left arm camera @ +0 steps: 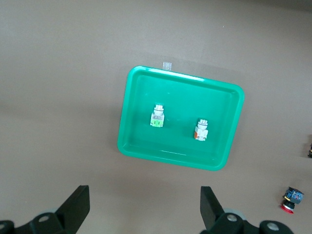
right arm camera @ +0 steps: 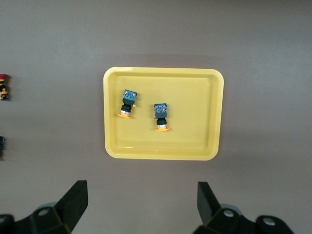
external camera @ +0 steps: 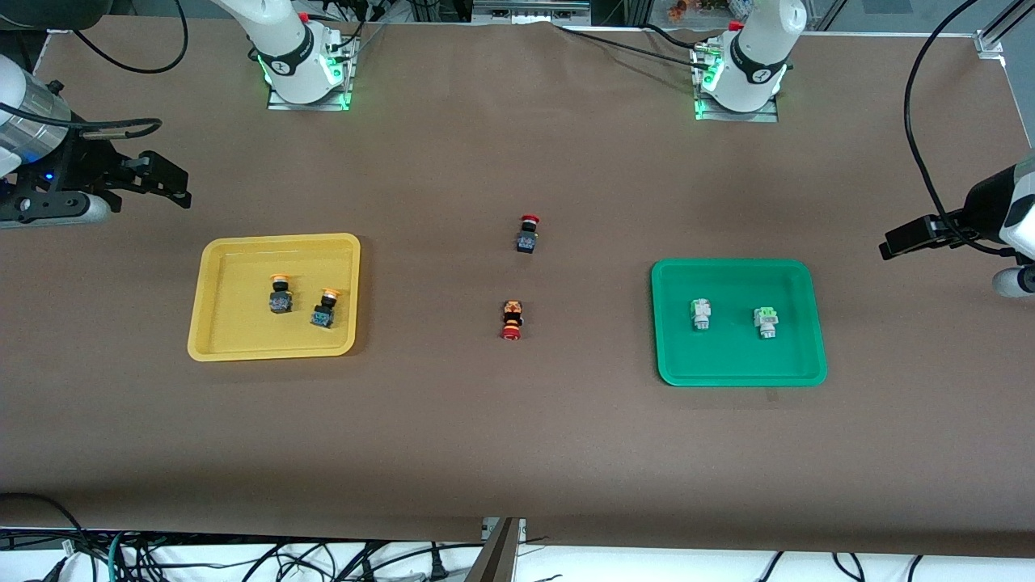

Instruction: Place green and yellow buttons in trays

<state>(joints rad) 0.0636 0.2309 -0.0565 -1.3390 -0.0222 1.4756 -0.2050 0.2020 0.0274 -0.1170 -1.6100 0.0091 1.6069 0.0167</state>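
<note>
The yellow tray [external camera: 234, 275] holds two yellow-capped buttons [external camera: 280, 295] [external camera: 324, 309], also seen in the right wrist view [right arm camera: 127, 103] [right arm camera: 161, 117]. The green tray [external camera: 732, 283] holds two whitish buttons [external camera: 700, 314] [external camera: 766, 322], also seen in the left wrist view [left arm camera: 157, 117] [left arm camera: 201, 130]. My right gripper [external camera: 166, 182] is open and empty, up over the bare table at the right arm's end, by the yellow tray [right arm camera: 195, 107]. My left gripper [external camera: 893, 242] is open and empty, up over the table's left-arm end, by the green tray [left arm camera: 180, 97].
Two red-capped black buttons lie on the brown table between the trays, one [external camera: 527, 234] farther from the front camera, one [external camera: 512, 320] nearer. Both of them show in the left wrist view [left arm camera: 291, 199]. Cables run along the table's edges.
</note>
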